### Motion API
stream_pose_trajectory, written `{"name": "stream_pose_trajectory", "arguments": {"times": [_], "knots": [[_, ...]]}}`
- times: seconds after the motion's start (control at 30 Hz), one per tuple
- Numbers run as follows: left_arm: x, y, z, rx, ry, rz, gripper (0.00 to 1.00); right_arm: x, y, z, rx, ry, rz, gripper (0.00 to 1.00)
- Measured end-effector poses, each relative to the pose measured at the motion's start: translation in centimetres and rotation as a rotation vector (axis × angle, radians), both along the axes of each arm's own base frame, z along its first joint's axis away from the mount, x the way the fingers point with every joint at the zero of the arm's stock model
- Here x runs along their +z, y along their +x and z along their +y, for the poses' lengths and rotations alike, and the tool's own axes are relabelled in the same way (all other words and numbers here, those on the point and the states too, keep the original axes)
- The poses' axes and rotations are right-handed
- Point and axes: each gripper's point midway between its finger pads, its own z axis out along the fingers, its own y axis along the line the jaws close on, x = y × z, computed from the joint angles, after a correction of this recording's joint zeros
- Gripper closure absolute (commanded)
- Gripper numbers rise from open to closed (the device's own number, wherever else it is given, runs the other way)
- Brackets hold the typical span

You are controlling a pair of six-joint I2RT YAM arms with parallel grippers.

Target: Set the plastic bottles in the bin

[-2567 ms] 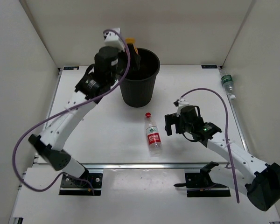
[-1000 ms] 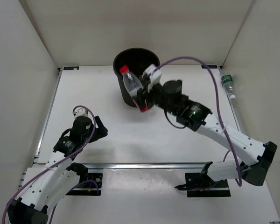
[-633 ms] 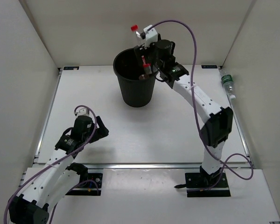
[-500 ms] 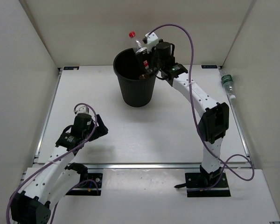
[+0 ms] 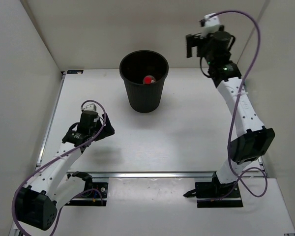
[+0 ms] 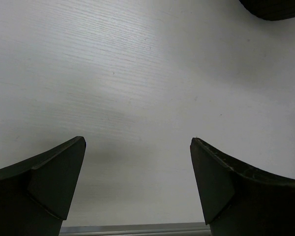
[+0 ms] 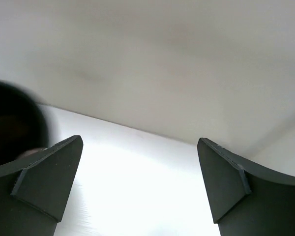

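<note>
From the upper right, close to the back wall [image 5: 113, 29], the right gripper [image 5: 192, 45] hangs spread wide and empty. I'd guess a careless swing down could clip the bin [image 5: 137, 101] and tip it.

The left gripper [image 6: 137, 184], also spread, hovers over bare bench [image 5: 187, 132] at lower left.

The bin stands upper centre, black and tapering, with a red-capped bottle [image 5: 148, 79] showing inside.

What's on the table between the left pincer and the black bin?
Nothing. In the top view, only bare white table lies between the left pincer and the bin.
</note>
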Motion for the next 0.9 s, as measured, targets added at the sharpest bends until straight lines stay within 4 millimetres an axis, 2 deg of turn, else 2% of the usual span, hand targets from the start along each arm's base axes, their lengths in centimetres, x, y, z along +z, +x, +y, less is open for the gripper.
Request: {"name": "stream_pose_trajectory", "arguments": {"times": [0.07, 0.13, 0.2, 0.27, 0.33, 0.43, 0.5, 0.57, 0.7, 0.9], "knots": [[0.2, 0.2, 0.3, 0.004, 0.006, -0.003, 0.01, -0.8, 0.8, -5.5, -0.124, 0.008, 0.027, 0.0], [0.2, 0.2, 0.7, 0.012, 0.015, 0.002, 0.02, -3.5, 1.7, -11.4, -0.258, 0.008, 0.091, 0.01], [0.0, 0.3, 0.9, 0.017, 0.02, 0.014, 0.01, -7.6, 2.5, -16.3, -0.363, 0.004, 0.186, 0.01], [-0.5, 0.3, 1.0, 0.014, 0.021, 0.033, 0.01, -12.6, 3.1, -21.0, -0.464, -0.005, 0.301, 0.01], [-1.0, 0.3, 0.9, 0.006, 0.023, 0.054, 0.01, -17.5, 3.5, -24.5, -0.554, -0.024, 0.408, 0.01], [-1.4, 0.3, 0.7, -0.006, 0.022, 0.075, 0.01, -24.6, 3.3, -28.0, -0.654, -0.069, 0.563, 0.01], [-1.4, 0.4, 0.6, -0.013, 0.02, 0.083, 0.01, -28.1, 3.0, -29.7, -0.711, -0.112, 0.644, 0.01], [-1.3, 0.6, 0.6, -0.014, 0.02, 0.085, 0.01, -30.7, 3.2, -31.5, -0.764, -0.158, 0.706, 0.0], [-0.9, 1.2, 0.4, -0.015, 0.019, 0.086, 0.01, -33.4, 4.4, -34.2, -0.839, -0.214, 0.751, 0.01], [-1.0, 1.5, 0.2, -0.02, 0.02, 0.114, 0.01, -34.9, 5.1, -36.5, -0.873, -0.208, 0.763, 0.01]]}}
